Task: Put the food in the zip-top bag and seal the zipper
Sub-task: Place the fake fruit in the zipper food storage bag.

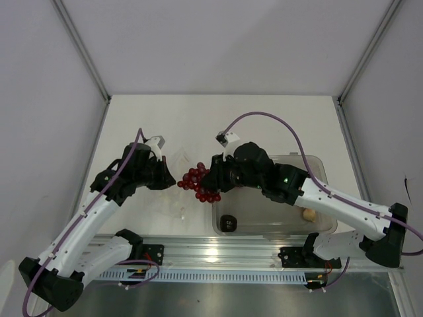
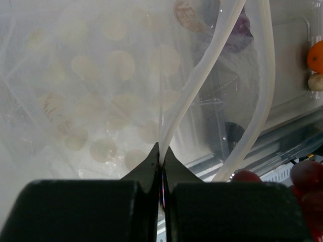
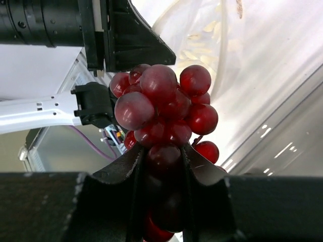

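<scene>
Two toy pieces sit nearest, inside the rigid clear rectangular tub (image 1: 317, 162) by the near right corner of the white table (image 1: 264, 125). A small blackish lump (image 1: 228, 222) is at the tub's near left corner and a small beige lump (image 1: 308, 214) is toward its near right. The left wrist view adds an orange ball (image 2: 315, 55) just beside the beige lump, and a purple round fruit (image 2: 242, 30) blurred behind plastic. Left of the tub is the soft transparent zip-top bag (image 1: 173, 201). The left gripper (image 2: 161, 151) has its fingers pressed together, pinching one lip of the narrow whitish zipper strip (image 2: 202, 75); the other lip bows away, so the mouth is open. The right gripper (image 3: 164, 151) fingers clamp the dark red grape bunch (image 3: 161, 101) high above the table, just beside the left gripper, at the bag mouth.
</scene>
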`<action>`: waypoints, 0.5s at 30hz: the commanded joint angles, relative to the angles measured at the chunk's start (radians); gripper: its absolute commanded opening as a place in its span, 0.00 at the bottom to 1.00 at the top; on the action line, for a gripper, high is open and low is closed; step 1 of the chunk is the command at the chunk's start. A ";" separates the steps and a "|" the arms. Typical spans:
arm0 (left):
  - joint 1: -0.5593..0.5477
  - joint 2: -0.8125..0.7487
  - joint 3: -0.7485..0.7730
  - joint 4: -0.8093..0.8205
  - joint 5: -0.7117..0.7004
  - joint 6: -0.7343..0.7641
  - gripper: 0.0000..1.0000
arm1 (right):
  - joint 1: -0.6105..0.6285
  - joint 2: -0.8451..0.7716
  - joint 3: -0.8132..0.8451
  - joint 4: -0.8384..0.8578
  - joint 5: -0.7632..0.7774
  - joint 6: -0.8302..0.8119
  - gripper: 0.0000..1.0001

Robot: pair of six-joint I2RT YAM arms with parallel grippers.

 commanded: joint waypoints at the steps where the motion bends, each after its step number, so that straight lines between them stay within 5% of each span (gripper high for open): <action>1: -0.006 -0.005 0.009 0.034 0.027 -0.020 0.01 | 0.006 0.038 0.068 0.076 -0.012 0.039 0.11; 15: -0.006 -0.031 0.003 0.031 0.055 -0.026 0.01 | 0.012 0.296 0.231 0.043 0.075 0.140 0.10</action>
